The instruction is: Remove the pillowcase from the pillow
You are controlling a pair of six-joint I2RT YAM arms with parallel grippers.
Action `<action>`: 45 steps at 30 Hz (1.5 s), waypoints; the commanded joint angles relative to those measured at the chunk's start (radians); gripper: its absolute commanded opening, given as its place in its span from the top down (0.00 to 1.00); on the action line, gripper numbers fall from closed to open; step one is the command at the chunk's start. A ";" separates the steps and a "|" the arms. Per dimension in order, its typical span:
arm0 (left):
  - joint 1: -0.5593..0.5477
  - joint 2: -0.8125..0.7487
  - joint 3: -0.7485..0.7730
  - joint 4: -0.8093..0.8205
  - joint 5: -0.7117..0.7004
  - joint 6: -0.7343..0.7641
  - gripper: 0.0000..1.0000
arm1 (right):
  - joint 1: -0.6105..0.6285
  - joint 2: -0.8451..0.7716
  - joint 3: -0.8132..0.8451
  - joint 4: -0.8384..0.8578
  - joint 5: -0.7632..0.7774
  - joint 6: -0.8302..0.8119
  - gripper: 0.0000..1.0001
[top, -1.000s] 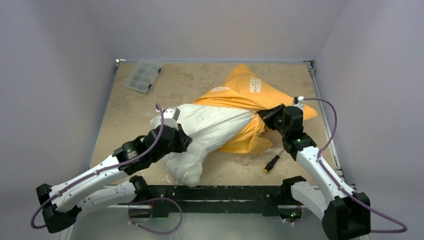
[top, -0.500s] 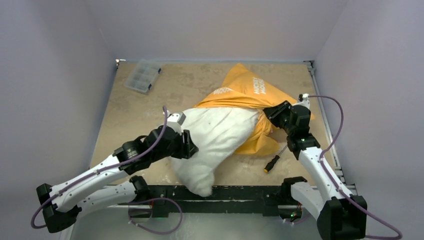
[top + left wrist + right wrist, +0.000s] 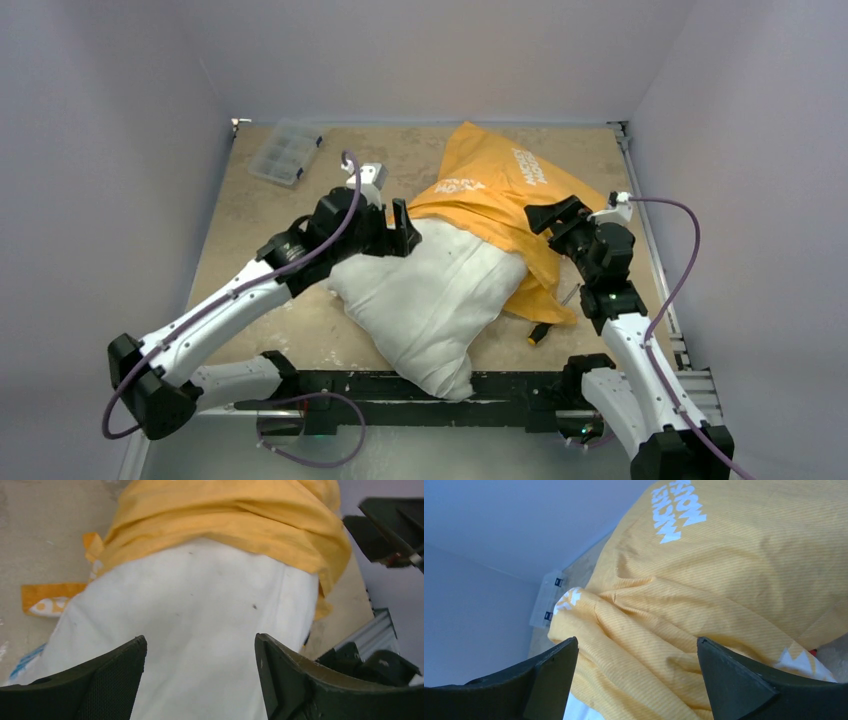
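Mottled tan table [image 3: 260, 220] inside pale lilac walls [image 3: 430, 50]; pillow [image 3: 430, 300] near, pillowcase [image 3: 500, 190] far right. Fingers spread and empty on left gripper [image 3: 199, 640] and right gripper [image 3: 636, 640].

Plump white pillow [image 3: 430, 300] mostly bared, lying diagonally; orange pillowcase [image 3: 497, 205] bunched over far end, white lettering up.

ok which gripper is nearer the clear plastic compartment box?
Left. Left gripper is at the far edge of the plump white pillow, near-right of the box; right gripper is farther right, across the orange-yellow cloth pillowcase.
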 commanded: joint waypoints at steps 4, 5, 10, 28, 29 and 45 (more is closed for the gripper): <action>0.267 0.147 -0.023 0.168 0.180 0.063 0.22 | 0.013 -0.011 0.037 0.040 -0.044 -0.053 0.02; 0.286 0.154 -0.042 0.194 0.205 0.061 0.22 | 0.021 -0.003 0.049 0.038 -0.043 -0.065 0.02; 0.330 0.216 -0.148 0.314 0.395 0.019 0.22 | 0.115 0.079 0.131 0.011 0.032 -0.085 0.01; 0.330 0.179 -0.336 0.425 0.587 -0.022 0.99 | 0.487 0.552 0.586 -0.222 0.366 -0.256 0.01; 0.329 0.175 -0.334 0.419 0.581 -0.019 1.00 | 0.503 0.576 0.608 -0.238 0.382 -0.264 0.01; 0.321 0.146 -0.332 0.374 0.513 0.008 1.00 | 0.732 0.946 0.830 -0.445 0.601 -0.301 0.01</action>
